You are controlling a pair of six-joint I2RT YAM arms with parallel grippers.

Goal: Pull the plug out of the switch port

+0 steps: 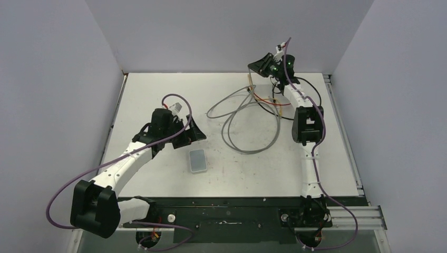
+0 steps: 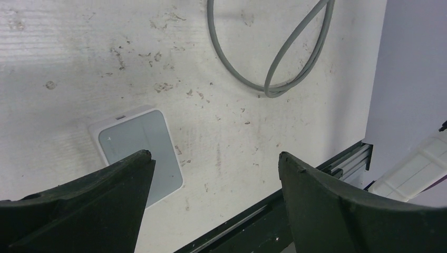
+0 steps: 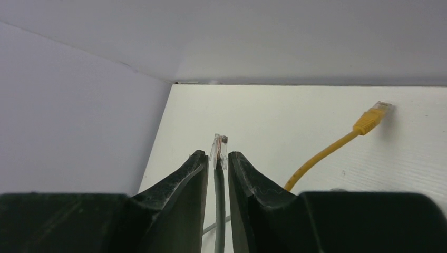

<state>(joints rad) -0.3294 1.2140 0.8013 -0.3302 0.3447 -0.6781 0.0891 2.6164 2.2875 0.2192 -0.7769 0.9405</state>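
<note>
The small pale grey-white switch box [image 1: 197, 161] lies flat on the table, with nothing plugged into the narrow edge that shows. In the left wrist view the box [image 2: 138, 136] sits partly under the left finger. My left gripper [image 1: 190, 134] hangs just beyond the box, open and empty [image 2: 215, 154]. Raised at the far back of the table, my right gripper [image 1: 254, 67] is shut on the grey cable just behind its clear plug [image 3: 219, 145], which sticks out past the fingertips [image 3: 216, 155]. The switch port itself cannot be made out.
The grey cable [image 1: 248, 126] lies in loose loops mid-table, and its loop end shows in the left wrist view [image 2: 279, 74]. A yellow cable with its own plug [image 3: 366, 120] lies at the back. Walls close in three sides; a black rail [image 1: 237, 203] runs along the near edge.
</note>
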